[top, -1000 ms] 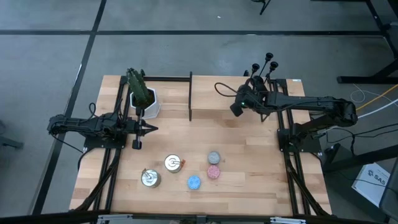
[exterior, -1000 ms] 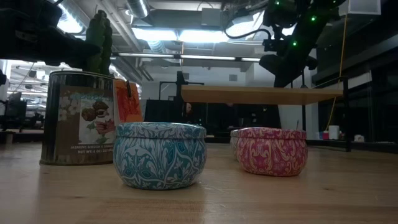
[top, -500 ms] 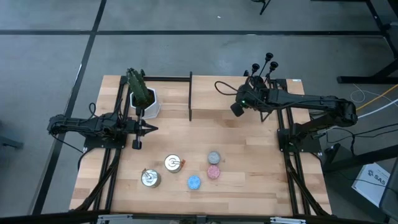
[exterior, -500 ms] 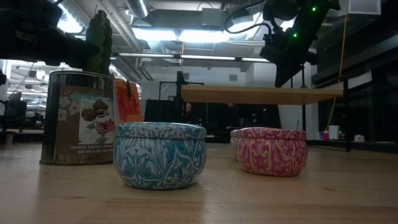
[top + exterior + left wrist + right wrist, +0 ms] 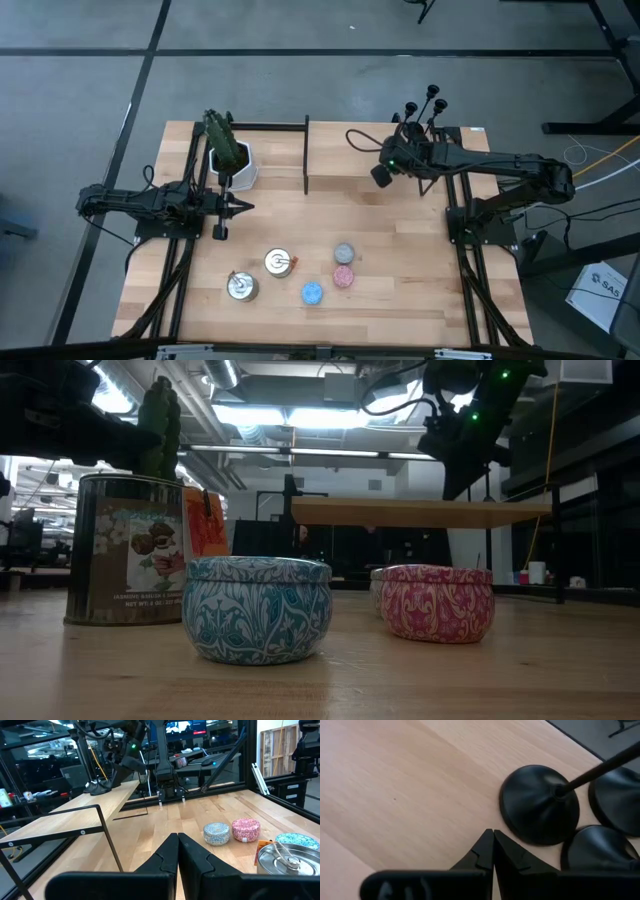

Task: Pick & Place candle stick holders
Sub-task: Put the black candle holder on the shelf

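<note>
Three black candle stick holders (image 5: 425,110) stand on their round bases at the far right of the wooden shelf (image 5: 340,160). The right wrist view shows the bases close up: one (image 5: 540,811) just ahead of my fingers, two more (image 5: 616,800) (image 5: 598,854) beside it. My right gripper (image 5: 493,834) is shut and empty. It hovers over the shelf just near of the holders, pointing down at them (image 5: 402,152). My left gripper (image 5: 243,207) is shut and empty, waiting at the left by the plant pot; it also shows in its wrist view (image 5: 177,839).
A white pot with a green plant (image 5: 228,158) stands at the far left. Two silver tins (image 5: 278,262) (image 5: 240,287) and small grey (image 5: 344,252), pink (image 5: 343,276) and blue (image 5: 312,292) candle tins sit near the front middle. The shelf's black frame post (image 5: 306,150) rises mid-table.
My right gripper has risen a little above the shelf and edged toward the candle stick holders, and is still moving slowly. It has stayed shut.
</note>
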Controlling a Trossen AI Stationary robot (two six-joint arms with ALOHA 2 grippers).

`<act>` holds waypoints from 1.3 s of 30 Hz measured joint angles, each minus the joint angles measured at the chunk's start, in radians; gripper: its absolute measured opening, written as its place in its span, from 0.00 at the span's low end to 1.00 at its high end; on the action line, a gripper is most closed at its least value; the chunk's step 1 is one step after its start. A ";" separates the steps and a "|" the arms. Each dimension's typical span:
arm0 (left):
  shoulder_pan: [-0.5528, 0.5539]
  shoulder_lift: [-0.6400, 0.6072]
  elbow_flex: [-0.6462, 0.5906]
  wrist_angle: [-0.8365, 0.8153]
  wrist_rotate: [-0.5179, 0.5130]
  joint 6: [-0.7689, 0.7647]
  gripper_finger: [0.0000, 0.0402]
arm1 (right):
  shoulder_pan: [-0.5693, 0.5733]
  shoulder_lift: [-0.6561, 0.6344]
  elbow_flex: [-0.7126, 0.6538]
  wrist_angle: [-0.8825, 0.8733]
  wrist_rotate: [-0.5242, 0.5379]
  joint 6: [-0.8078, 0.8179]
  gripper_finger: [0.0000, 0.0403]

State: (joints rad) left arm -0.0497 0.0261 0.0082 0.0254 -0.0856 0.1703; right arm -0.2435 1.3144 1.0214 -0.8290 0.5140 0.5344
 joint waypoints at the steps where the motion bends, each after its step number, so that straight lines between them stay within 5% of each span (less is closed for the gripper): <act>1: 0.000 0.000 0.000 0.000 0.000 0.000 0.01 | -0.003 0.000 0.000 -0.002 0.001 0.004 0.03; 39: 0.000 0.000 0.000 0.000 0.000 0.000 0.01 | -0.047 0.000 0.000 -0.001 -0.029 0.005 0.03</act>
State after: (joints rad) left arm -0.0498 0.0260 0.0085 0.0254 -0.0856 0.1703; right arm -0.2901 1.3144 1.0214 -0.8301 0.4854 0.5392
